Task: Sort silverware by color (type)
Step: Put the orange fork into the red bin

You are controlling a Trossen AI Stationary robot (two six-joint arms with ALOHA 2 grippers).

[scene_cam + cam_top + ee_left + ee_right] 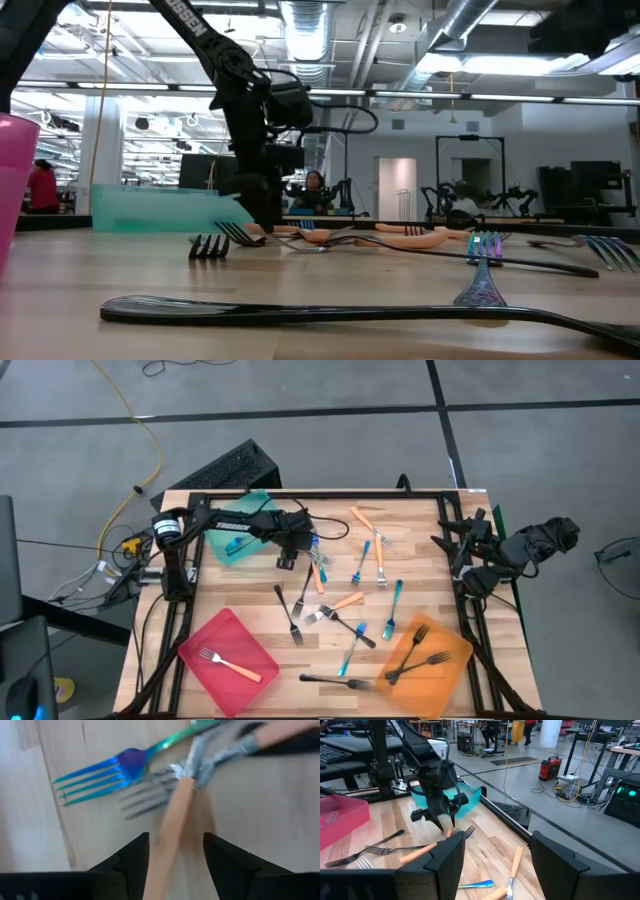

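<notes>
Several slim forks lie scattered on the wooden table: blue, orange-handled and black ones. My left gripper is open and points down over the table's far-left part, just right of the teal tray. Its fingers stand on either side of an orange fork handle that lies flat on the wood; I see no touch. A blue fork and a second orange-handled fork's metal tines lie just beyond. My right gripper waits open at the table's right edge.
The teal tray holds a blue fork. A red tray at the near left holds an orange-handled fork. An orange tray at the near right holds black forks. A black fork lies near the table's near edge. A black frame borders the table.
</notes>
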